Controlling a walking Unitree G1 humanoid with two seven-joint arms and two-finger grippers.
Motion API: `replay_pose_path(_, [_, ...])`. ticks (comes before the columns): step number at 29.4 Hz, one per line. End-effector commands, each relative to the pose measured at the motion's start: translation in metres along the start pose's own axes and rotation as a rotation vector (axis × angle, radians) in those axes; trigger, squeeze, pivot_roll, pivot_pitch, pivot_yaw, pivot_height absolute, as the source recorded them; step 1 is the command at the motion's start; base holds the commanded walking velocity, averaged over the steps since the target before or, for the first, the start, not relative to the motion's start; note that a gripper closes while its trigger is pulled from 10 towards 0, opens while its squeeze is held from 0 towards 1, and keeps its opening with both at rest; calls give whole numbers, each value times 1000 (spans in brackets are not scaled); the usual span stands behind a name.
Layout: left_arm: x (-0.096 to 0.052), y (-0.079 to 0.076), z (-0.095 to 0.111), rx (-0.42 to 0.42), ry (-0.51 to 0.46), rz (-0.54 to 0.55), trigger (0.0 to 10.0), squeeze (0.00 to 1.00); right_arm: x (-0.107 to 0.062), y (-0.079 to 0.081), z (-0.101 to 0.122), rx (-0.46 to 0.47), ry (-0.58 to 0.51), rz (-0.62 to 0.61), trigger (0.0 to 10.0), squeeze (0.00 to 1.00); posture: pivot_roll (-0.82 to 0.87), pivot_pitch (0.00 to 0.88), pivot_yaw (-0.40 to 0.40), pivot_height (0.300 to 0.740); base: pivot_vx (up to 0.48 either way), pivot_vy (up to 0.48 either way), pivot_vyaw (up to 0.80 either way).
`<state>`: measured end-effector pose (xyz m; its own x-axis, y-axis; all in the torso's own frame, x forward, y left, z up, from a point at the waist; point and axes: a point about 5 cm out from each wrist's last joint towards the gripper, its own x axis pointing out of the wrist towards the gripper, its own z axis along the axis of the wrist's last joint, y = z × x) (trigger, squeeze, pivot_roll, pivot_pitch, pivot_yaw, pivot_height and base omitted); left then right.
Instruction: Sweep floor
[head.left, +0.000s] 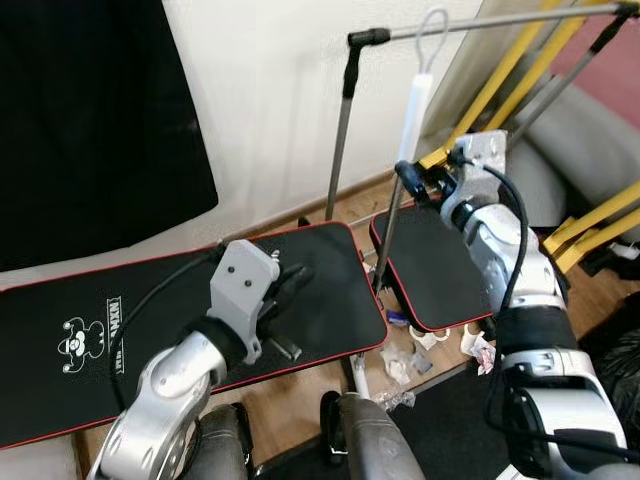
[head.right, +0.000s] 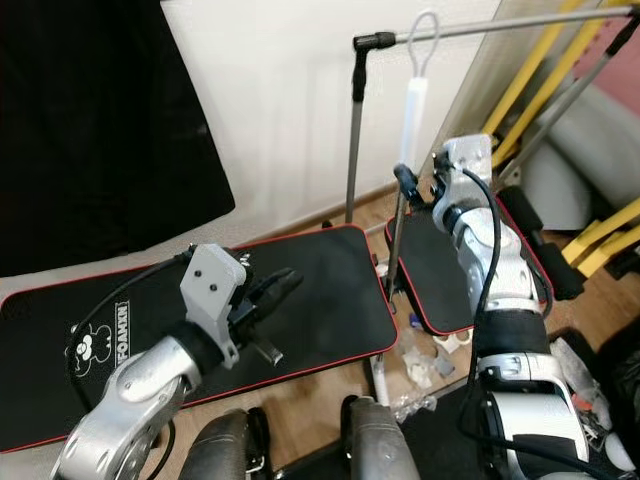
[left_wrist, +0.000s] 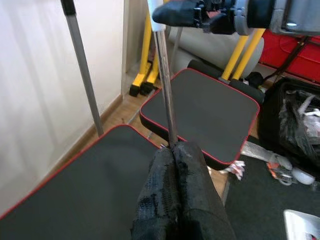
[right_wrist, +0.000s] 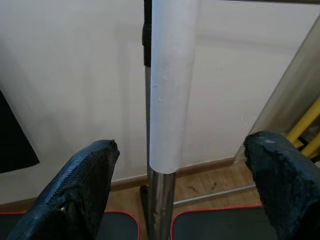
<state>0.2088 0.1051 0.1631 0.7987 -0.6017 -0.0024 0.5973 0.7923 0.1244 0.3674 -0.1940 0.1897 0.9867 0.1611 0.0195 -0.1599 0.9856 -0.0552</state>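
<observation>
The broom (head.left: 414, 110) stands nearly upright against the wall, with a white grip, a wire loop on top and a metal shaft (left_wrist: 165, 85) running down between two mats. My right gripper (head.left: 418, 182) is open at the shaft just below the white grip (right_wrist: 170, 75). Its fingers (right_wrist: 85, 185) stand wide on either side and do not touch the shaft. My left gripper (head.left: 298, 278) hovers low over the large black mat (head.left: 150, 320), left of the shaft, shut with nothing in it. Crumpled paper scraps (head.left: 412, 352) litter the wooden floor by the shaft's foot.
A grey rack post (head.left: 340, 140) with a horizontal bar stands just left of the broom. A smaller red-edged mat (head.left: 440, 270) lies to the right. Yellow frame legs (head.left: 590, 225) and a grey cushion crowd the right side. A black panel (head.left: 90, 120) leans on the wall.
</observation>
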Motion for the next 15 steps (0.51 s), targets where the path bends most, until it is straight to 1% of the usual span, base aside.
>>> replay_pose_path(1, [-5,-10,0,-33,23,-58,10000,0,4,6,-6,2,16,20,10000,0,-72,381,-151,740,0,0,0])
replay_pose_path(2, [-5,-10,0,-33,23,-58,10000,0,4,6,-6,2,16,20,10000,0,-72,381,-151,740,0,0,0])
replay_pose_path(3, [-8,-12,1,-44,28,-61,10000,0,8,12,-4,-6,12,33,10000,0,-69,388,-153,740,0,0,0])
replay_pose_path(5, [-8,-12,1,-44,28,-61,10000,0,8,12,-4,-6,12,33,10000,0,-69,388,-153,740,0,0,0])
replay_pose_path(6, [-10,-13,2,-51,30,-63,10000,0,12,16,-3,-18,4,35,10000,0,-66,391,-152,740,0,0,0])
replay_pose_path(7, [-10,-13,2,-51,30,-63,10000,0,12,16,-3,-18,4,35,10000,0,-66,391,-152,740,0,0,0])
replay_pose_path(8, [-11,-15,3,-56,35,-66,10000,0,16,17,-1,-22,-4,23,10000,0,-65,396,-151,740,0,0,0])
replay_pose_path(11, [-13,-17,5,-62,41,-68,10000,0,20,15,3,-10,-26,1,10000,0,-65,400,-153,740,0,0,0])
replay_pose_path(13, [-16,-19,7,-68,48,-67,10000,0,24,14,8,23,-60,-14,10000,0,-59,414,-151,740,0,0,0])
replay_pose_path(15, [-16,-19,7,-68,49,-67,10000,0,25,15,10,35,-72,-15,10000,0,-59,414,-151,740,0,0,0])
